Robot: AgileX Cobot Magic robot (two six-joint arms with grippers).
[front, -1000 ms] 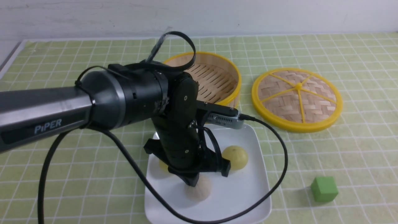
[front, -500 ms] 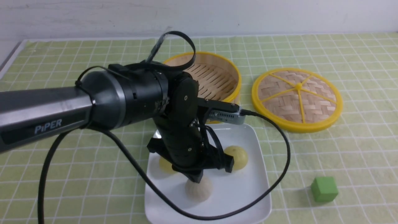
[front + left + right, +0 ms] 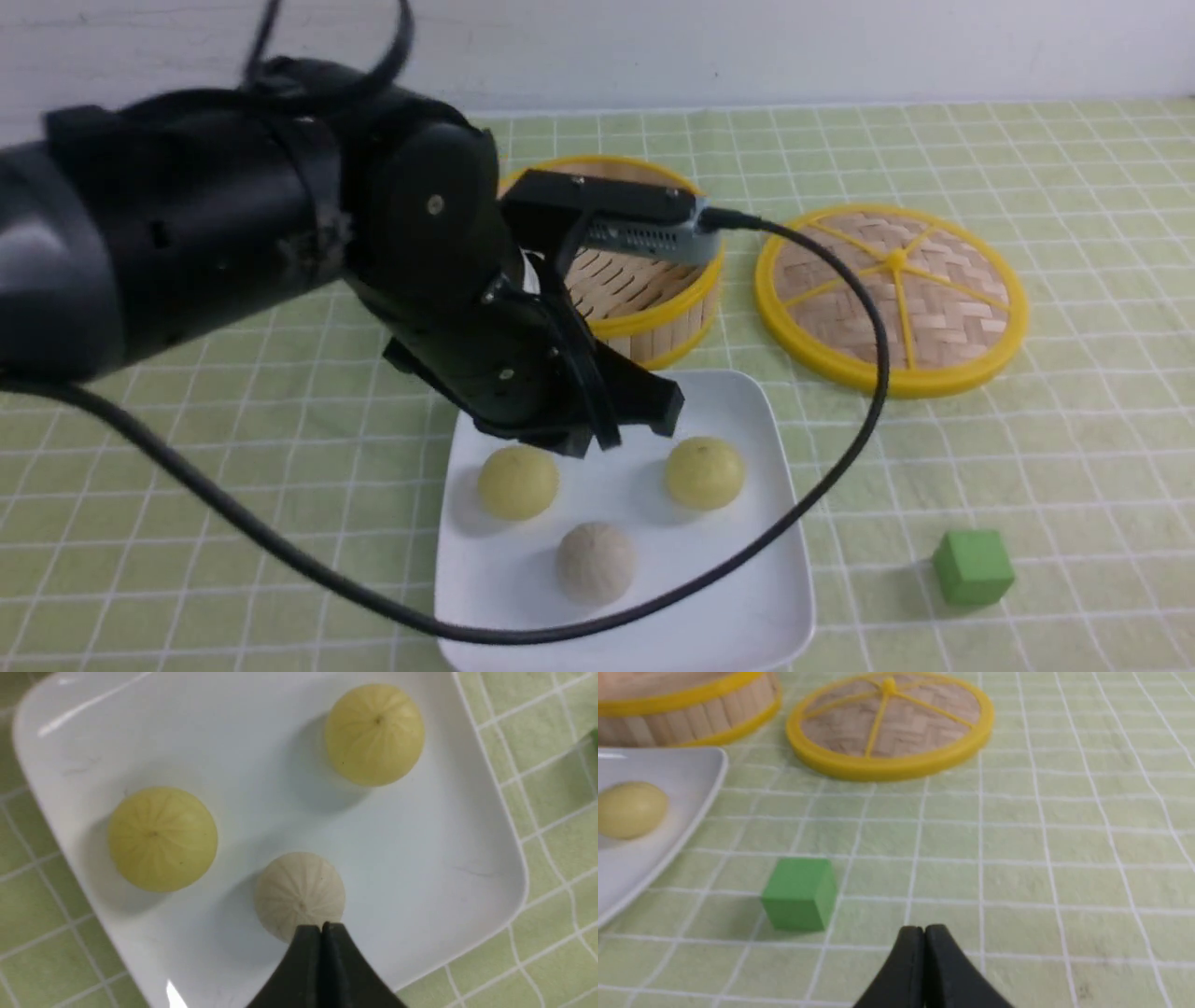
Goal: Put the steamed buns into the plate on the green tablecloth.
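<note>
Lifting clear of the plate (image 3: 747,411), the left gripper (image 3: 322,933) has risen from where it stood a moment ago, pressed low over the greyish bun (image 3: 596,561), and now hangs above the plate's upper left part in the front view, its jaws pressed together on nothing. That leaves all three buns sitting free on the white plate in the lower middle of the frame: one yellow bun (image 3: 518,482) at the left, another yellow bun (image 3: 705,472) at the right, and the greyish one nearer the bottom edge, each apart from the others and none touching the rim. The steamer basket (image 3: 653,308), behind the plate in the upper middle, looks empty where its slatted floor shows, though the arm hides part of it. Its lid (image 3: 892,297) lies flat at the upper right, and a green cube (image 3: 973,566) rests on the green tablecloth (image 3: 1074,448) at the lower right. The right gripper (image 3: 923,940), seen only from its own wrist camera, hovers over bare cloth near the cube with its jaws all but together, empty. Judging from this, the placing is finished and only the arm's retreat remains.
</note>
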